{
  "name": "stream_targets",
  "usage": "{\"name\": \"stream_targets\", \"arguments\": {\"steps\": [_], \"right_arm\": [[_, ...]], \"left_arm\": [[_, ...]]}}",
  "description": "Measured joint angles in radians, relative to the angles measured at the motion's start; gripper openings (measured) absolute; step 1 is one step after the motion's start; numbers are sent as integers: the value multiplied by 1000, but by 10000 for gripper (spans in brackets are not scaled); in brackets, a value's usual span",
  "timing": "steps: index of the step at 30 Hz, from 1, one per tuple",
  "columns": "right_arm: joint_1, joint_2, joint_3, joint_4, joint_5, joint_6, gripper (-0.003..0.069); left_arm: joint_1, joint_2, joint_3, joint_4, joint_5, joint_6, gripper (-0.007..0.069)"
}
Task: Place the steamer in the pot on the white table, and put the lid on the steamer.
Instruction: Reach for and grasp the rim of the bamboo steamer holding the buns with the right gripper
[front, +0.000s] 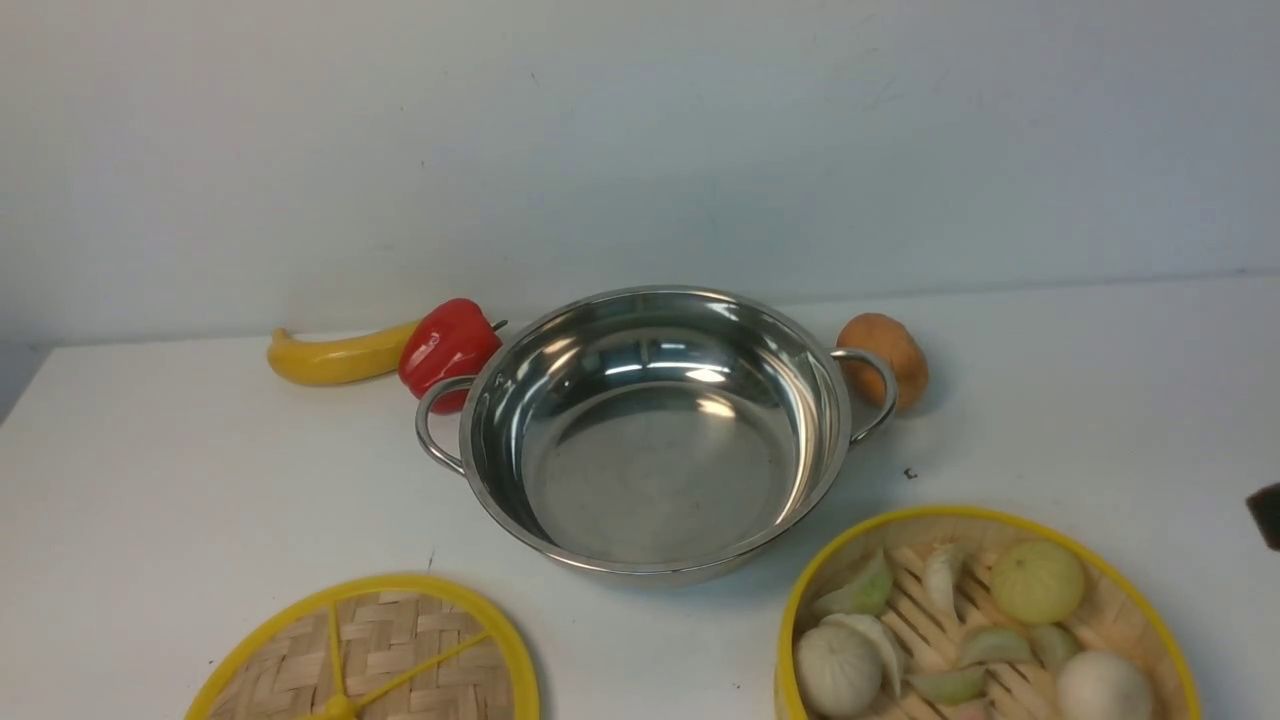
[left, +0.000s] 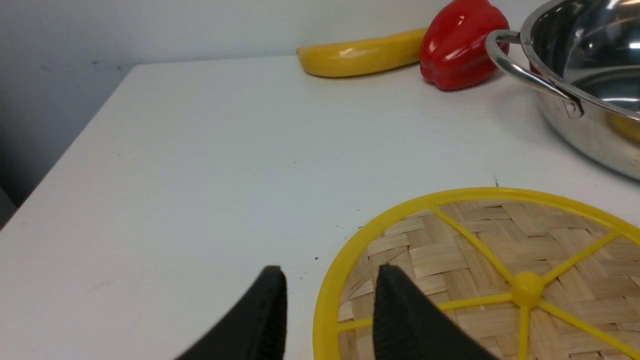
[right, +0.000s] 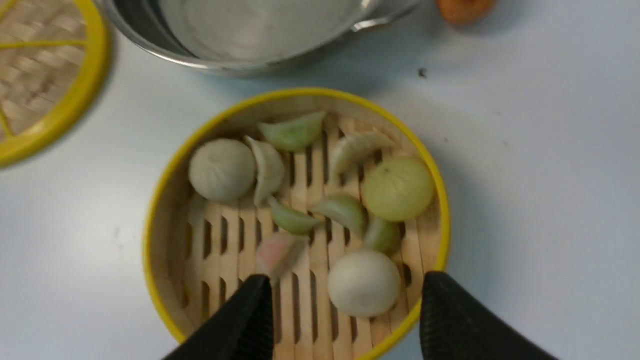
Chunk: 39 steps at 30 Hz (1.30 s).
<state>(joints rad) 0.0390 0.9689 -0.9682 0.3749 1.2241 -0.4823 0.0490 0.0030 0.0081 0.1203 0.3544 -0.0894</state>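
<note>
The shiny steel pot (front: 650, 430) stands empty in the middle of the white table (front: 180, 480). The steamer (front: 985, 620), holding pale dumplings and buns, sits on the table near the front right, apart from the pot. The woven lid (front: 370, 655) lies flat at the front left. My left gripper (left: 331, 269) is open, one finger over the lid's (left: 500, 260) weave, the other outside its yellow rim. My right gripper (right: 347, 276) stands partly open over the steamer's (right: 295, 220) near side, one finger above the slats, the other just outside the rim. Only a bit of my right gripper shows in the front view.
A yellow banana (front: 335, 355) and a red pepper (front: 450, 345) lie behind the pot's left handle. An orange-brown vegetable (front: 885, 355) sits behind the right handle. A wall rises behind the table. The table's left edge (left: 65, 160) drops off. A small dark shape (front: 1268, 515) pokes in at the right.
</note>
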Motion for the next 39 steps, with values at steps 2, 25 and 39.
{"name": "stream_targets", "arguments": {"steps": [2, 25, 39], "right_arm": [[0, 22, 0, -26, 3, 36, 395], [66, 525, 0, -176, -122, 121, 395], [75, 720, -33, -216, -230, 121, 395]], "left_arm": [[0, 0, 0, 0, 0, 0, 241], [0, 0, 0, 0, 0, 0, 241], [0, 0, 0, 0, 0, 0, 241]]}}
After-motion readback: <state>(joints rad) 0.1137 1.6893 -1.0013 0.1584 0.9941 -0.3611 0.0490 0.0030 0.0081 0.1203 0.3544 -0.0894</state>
